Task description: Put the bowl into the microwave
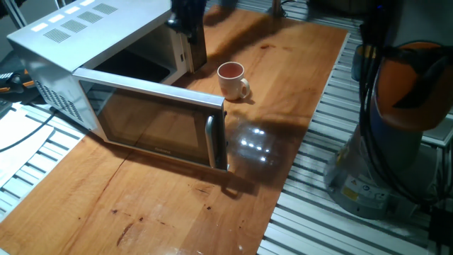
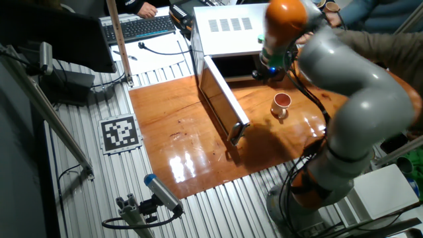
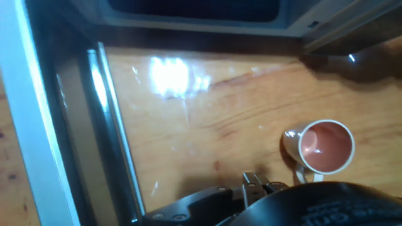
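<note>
A glossy wooden surface [image 1: 163, 212] lies over a bed of ribbed metal slats [image 1: 311, 205], and bright lamp glare [image 1: 256, 145] sits on the varnish near its right edge. From the other fixed view, a black-and-white square marker tag [image 2: 119, 133] lies flat on the slats left of the wood. Far left, a dark keyboard [image 2: 135, 28] rests on white sheets with a black cable [image 2: 155, 47] curling beside it. A thin wooden post [image 2: 119, 43] stands at the surface's far corner.
</note>
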`<state>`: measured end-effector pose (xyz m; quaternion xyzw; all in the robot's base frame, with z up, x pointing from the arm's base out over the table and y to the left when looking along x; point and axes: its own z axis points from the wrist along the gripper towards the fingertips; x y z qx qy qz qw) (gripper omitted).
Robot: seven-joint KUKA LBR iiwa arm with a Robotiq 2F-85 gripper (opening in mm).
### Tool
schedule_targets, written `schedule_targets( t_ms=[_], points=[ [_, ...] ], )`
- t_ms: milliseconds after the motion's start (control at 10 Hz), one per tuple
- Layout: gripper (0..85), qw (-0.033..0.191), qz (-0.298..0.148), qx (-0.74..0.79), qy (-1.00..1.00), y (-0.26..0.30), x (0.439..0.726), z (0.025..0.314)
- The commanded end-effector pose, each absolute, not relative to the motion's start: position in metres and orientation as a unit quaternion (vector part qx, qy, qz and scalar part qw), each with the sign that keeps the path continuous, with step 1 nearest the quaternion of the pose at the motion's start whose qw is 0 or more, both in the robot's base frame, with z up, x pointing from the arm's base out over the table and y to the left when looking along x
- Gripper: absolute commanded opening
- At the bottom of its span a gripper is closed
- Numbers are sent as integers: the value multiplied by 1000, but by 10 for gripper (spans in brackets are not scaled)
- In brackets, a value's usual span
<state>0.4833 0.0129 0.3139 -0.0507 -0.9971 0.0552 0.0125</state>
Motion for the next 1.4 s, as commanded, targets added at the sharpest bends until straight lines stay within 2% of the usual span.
schedule_targets(
  t_ms=[0, 200, 300, 500, 1100, 1300],
  points=[
    [0, 32, 56, -38, -997, 19, 489, 311],
    [0, 41, 77, -14, -996, 40, 496, 311],
    [0, 35, 99, -2, -994, 60, 501, 316],
    [0, 3, 85, 1, -996, 70, 496, 321],
    [0, 0, 48, 4, -999, 96, 512, 295],
    [0, 3, 50, 11, -999, 82, 511, 301]
  ],
)
